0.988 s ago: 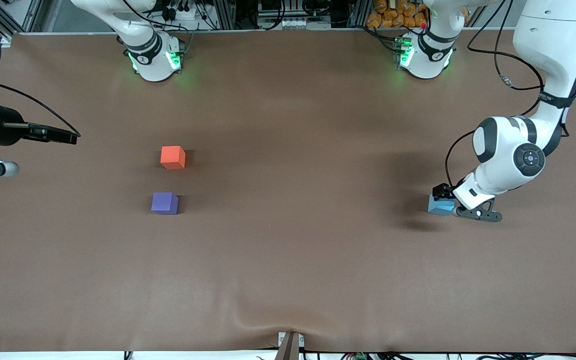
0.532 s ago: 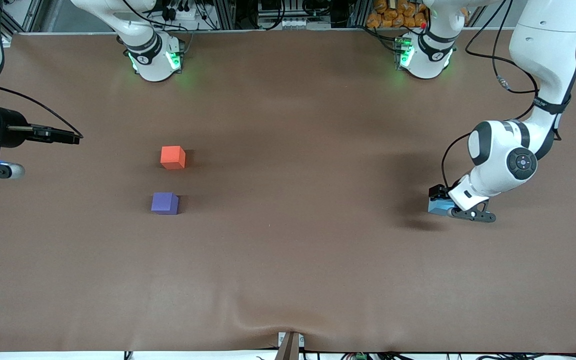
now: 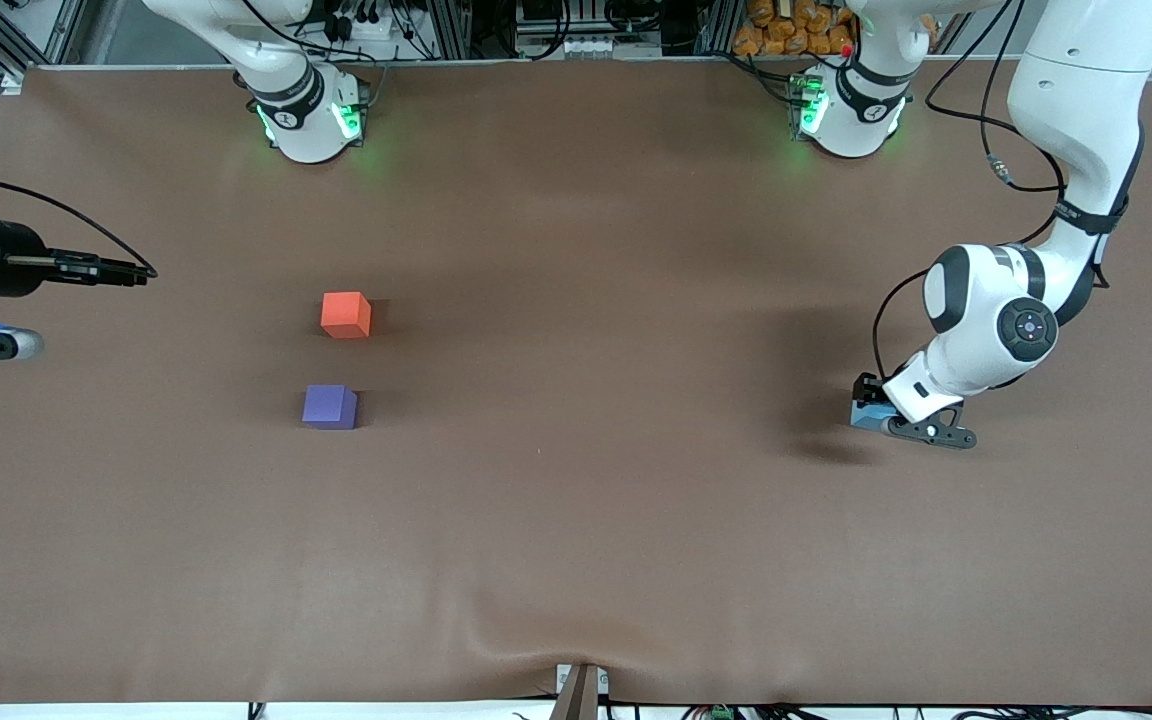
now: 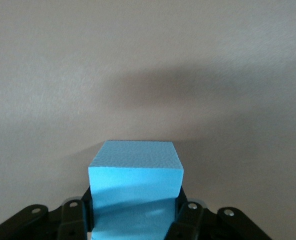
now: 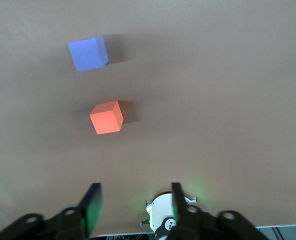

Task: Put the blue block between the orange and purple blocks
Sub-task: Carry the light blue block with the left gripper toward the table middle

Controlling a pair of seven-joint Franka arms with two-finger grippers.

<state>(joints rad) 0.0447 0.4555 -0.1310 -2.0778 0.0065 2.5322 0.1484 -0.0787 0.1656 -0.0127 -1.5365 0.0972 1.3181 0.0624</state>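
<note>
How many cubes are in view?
3. Orange block and, nearer the front camera, purple block, toward the right arm's end; blue block in the left end effector.

blue block (image 3: pixel 868 413): sky-blue cube, clamped between fingers | orange block (image 3: pixel 346 315), purple block (image 3: pixel 329 407): on table, apart

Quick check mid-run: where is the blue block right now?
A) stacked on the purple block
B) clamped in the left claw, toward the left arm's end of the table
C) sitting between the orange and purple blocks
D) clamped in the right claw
B: the left wrist view shows the blue block gripped between the left claw's fingers, while the orange block and purple block sit with nothing between them.
</note>
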